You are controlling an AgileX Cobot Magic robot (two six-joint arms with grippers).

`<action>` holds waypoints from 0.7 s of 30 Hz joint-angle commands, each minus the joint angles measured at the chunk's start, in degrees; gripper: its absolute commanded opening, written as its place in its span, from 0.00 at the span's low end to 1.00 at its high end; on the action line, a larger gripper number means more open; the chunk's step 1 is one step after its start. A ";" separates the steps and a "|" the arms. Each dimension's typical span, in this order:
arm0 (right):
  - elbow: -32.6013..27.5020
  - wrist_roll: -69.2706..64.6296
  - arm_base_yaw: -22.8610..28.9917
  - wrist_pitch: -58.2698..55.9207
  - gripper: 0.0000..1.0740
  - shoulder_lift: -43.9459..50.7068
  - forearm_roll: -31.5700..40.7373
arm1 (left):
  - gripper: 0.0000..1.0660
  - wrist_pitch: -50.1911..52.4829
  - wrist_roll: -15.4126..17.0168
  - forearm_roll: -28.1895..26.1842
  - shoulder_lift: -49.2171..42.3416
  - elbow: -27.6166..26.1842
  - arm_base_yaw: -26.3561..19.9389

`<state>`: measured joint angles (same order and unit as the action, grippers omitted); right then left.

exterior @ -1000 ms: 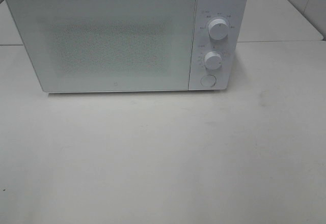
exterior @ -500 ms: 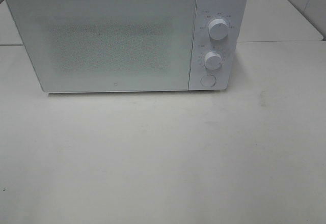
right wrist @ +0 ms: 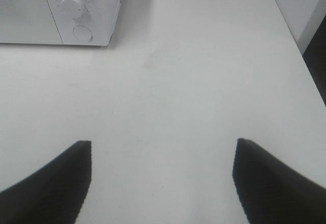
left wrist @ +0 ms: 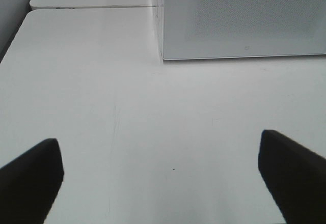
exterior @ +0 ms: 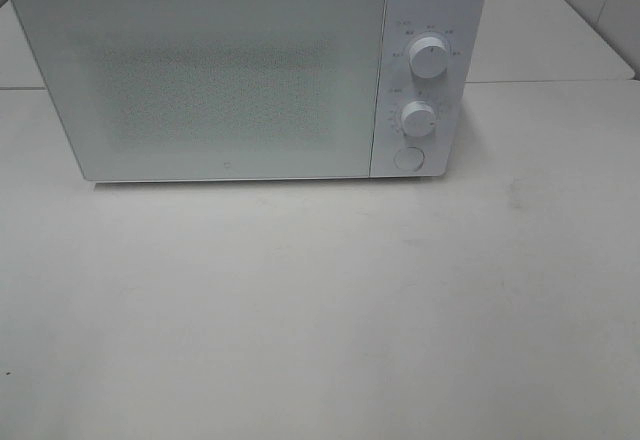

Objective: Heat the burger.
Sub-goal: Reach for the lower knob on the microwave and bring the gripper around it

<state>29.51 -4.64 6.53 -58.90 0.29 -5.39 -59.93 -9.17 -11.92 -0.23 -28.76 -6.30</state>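
The burger is out of view in every frame. A white microwave (exterior: 230, 75) stands at the back of the white table (exterior: 320, 310) with its door shut; its frosted window shows nothing inside. Two dials (exterior: 428, 57) and a round button (exterior: 408, 158) sit on its right panel. My left gripper (left wrist: 160, 168) hovers open above bare table in front of the microwave's (left wrist: 239, 15) left corner. My right gripper (right wrist: 163, 173) is open too, over bare table to the right of the microwave's (right wrist: 66, 10) panel. Neither arm shows in the exterior high view.
A seam (exterior: 560, 82) runs between two tabletops behind and right of the microwave. The table's right edge (right wrist: 300, 61) drops off to a dark floor in the right wrist view. A tiled wall (exterior: 600, 0) stands at the back right.
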 commanded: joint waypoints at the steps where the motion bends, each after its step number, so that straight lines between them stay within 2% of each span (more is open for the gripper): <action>1: 0.63 -0.23 -0.34 1.15 0.69 0.46 -0.11 | 0.92 0.40 0.23 -0.40 -1.49 0.17 -0.17; 21: 1.15 -0.29 -0.34 3.21 0.69 -21.49 0.52 | 0.92 0.40 0.23 -0.40 -1.49 0.17 -0.17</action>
<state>29.85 -4.64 6.53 -56.55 -21.14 -5.04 -59.93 -9.17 -11.92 -0.23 -28.76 -6.30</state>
